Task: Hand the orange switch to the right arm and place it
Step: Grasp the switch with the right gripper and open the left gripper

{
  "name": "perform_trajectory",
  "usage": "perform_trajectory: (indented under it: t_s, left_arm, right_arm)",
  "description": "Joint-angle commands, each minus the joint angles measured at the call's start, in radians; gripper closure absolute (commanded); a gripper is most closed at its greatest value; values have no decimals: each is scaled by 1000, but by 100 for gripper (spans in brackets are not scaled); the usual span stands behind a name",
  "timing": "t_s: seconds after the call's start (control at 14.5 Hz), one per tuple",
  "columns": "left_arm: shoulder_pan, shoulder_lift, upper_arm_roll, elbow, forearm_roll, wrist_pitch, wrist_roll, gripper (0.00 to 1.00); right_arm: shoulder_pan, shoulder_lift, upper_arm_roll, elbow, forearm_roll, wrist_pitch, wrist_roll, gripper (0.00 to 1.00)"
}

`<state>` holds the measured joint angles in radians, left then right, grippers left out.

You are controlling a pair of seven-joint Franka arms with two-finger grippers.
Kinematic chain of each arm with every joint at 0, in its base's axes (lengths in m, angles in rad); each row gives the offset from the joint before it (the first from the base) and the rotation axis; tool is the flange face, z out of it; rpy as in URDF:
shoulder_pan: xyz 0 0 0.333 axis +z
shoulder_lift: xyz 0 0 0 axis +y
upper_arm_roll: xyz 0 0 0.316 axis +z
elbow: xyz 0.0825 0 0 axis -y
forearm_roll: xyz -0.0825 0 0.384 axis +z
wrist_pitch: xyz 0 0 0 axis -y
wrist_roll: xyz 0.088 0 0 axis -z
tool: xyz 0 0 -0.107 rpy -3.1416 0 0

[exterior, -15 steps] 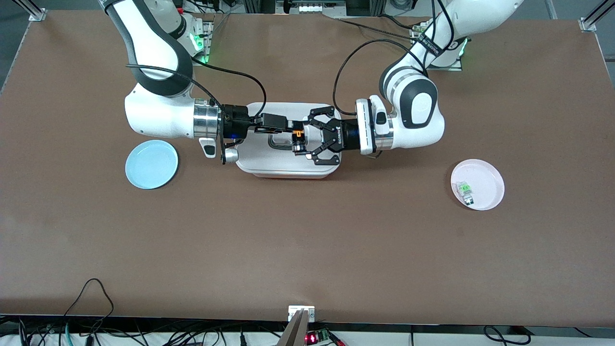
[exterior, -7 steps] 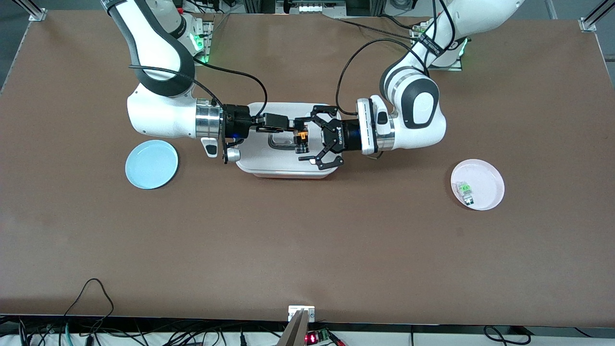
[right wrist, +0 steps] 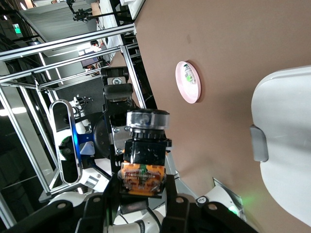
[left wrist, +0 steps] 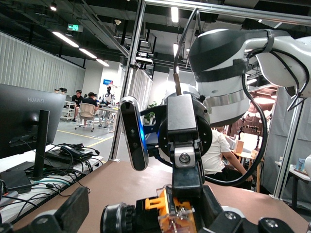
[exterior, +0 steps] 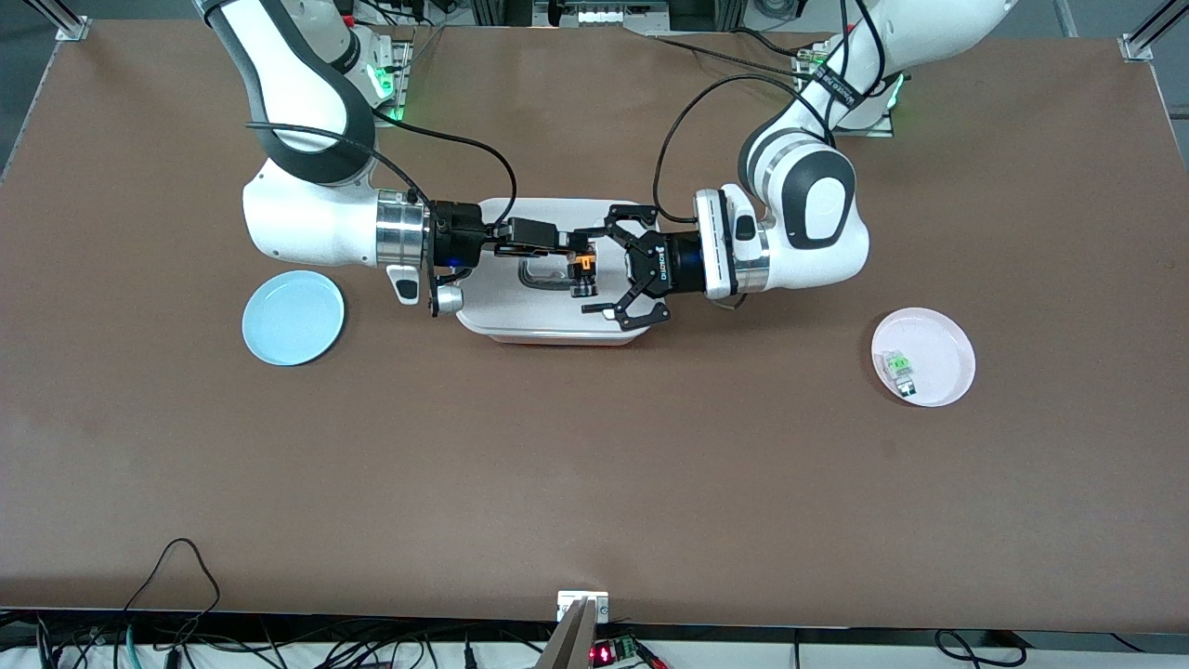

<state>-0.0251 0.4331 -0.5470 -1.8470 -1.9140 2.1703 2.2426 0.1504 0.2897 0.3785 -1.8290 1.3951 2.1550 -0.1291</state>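
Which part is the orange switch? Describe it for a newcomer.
Find the white lidded box mid-table. Above it the right hand is shut on the orange switch, a stubby black cylinder with an orange end. The clear-and-green part lies on the pink plate.

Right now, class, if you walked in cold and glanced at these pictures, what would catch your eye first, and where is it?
The two grippers meeting tip to tip over the white lidded box mid-table: the right gripper is shut on the orange switch, while the left gripper stands open around it. Next, two plates: a blue plate toward the right arm's end, and a pink plate toward the left arm's end holding a small clear-and-green part.
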Motion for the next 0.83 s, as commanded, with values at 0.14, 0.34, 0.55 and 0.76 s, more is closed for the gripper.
perform_trajectory:
  t_s: [0.14, 0.34, 0.55, 0.76]
  left_arm:
    - [114, -16, -2, 5, 128, -130, -70, 0]
    - [174, -16, -2, 5, 238, -208, -132, 0]
    - [250, -16, -1, 28, 419, -286, -250, 0]
    - [318, -13, 4, 95, 700, -369, -400, 0]
  right_arm:
    - [0, -38, 0, -19, -65, 0, -10, 87]
    - [-8, -53, -4, -23, -148, 2, -4, 88]
    - [-21, -76, -7, -42, -208, -7, 0, 88]
    - [-49, -104, -7, -59, -301, -12, 0, 89]
